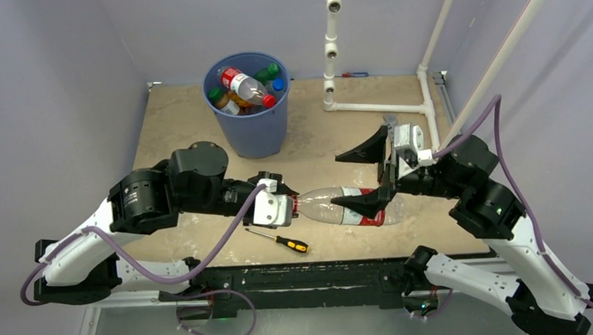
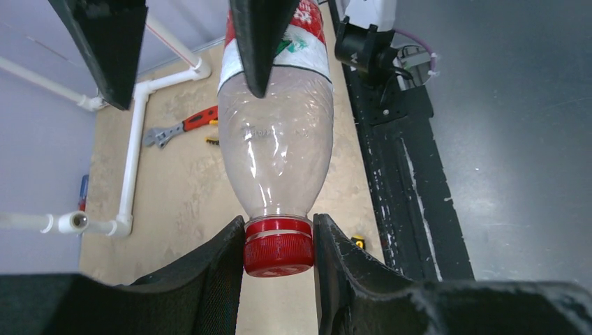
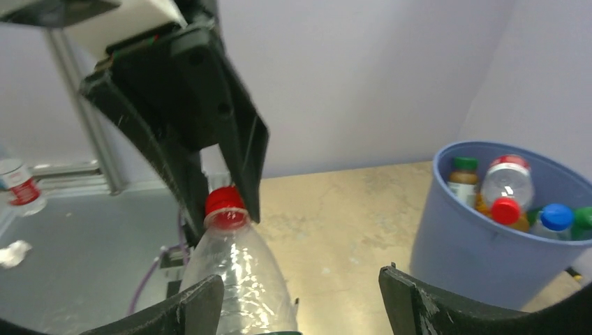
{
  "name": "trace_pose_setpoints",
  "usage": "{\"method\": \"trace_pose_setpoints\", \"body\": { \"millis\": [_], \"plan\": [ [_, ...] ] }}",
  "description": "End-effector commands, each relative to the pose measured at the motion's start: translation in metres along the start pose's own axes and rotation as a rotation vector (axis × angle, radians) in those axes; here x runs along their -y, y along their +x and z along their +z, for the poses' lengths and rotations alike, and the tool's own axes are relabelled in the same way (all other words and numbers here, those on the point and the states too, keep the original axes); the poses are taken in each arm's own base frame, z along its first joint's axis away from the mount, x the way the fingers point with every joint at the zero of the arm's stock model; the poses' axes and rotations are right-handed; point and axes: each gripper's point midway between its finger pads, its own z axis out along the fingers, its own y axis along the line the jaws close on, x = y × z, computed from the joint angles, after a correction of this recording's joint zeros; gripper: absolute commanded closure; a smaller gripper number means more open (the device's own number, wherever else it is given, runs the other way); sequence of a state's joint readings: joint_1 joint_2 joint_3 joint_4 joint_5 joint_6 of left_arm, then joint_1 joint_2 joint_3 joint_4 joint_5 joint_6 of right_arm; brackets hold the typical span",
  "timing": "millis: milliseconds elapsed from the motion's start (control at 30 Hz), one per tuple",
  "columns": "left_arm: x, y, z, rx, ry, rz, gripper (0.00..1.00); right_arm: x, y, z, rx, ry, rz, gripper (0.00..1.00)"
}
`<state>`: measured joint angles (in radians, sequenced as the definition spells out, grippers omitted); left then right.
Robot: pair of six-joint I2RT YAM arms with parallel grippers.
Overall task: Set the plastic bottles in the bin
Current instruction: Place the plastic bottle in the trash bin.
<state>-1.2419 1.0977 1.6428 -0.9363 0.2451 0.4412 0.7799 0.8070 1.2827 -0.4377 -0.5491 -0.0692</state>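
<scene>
A clear plastic bottle with a red-and-white label hangs level over the table's near middle. My left gripper is shut on its red cap; the two fingers press the cap from both sides. My right gripper is open at the bottle's label end, one finger lying against the body and the other standing far off it. The blue bin stands at the back left with several bottles inside, also seen in the right wrist view as bin.
A yellow-and-black-handled screwdriver lies on the table near the front edge below the bottle. A white pipe frame stands at the back right. A red-handled wrench lies beside the pipe frame.
</scene>
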Motion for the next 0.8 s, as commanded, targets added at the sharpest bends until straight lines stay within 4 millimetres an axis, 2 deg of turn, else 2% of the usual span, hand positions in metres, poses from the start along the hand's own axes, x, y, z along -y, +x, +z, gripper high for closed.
{"method": "trace_pose_setpoints", "body": {
  "millis": [0, 167, 367, 533, 767],
  "plan": [
    [0.008, -0.012, 0.003, -0.013, 0.084, -0.035, 1.00, -0.024, -0.004, -0.009, -0.001, -0.111, -0.028, 0.14],
    [-0.001, 0.013, 0.019, -0.155, 0.063, -0.054, 1.00, -0.025, 0.014, -0.007, -0.049, -0.114, 0.018, 0.14],
    [-0.014, 0.040, 0.028, -0.256, -0.012, -0.044, 1.00, -0.017, 0.052, -0.002, -0.150, -0.057, 0.113, 0.15],
    [-0.019, 0.047, 0.033, -0.290, -0.033, -0.033, 1.00, -0.008, 0.079, 0.001, -0.233, 0.017, 0.170, 0.17],
    [-0.021, 0.045, 0.034, -0.281, -0.035, -0.021, 1.00, -0.003, 0.111, 0.008, -0.336, 0.085, 0.195, 0.19]
  ]
}}
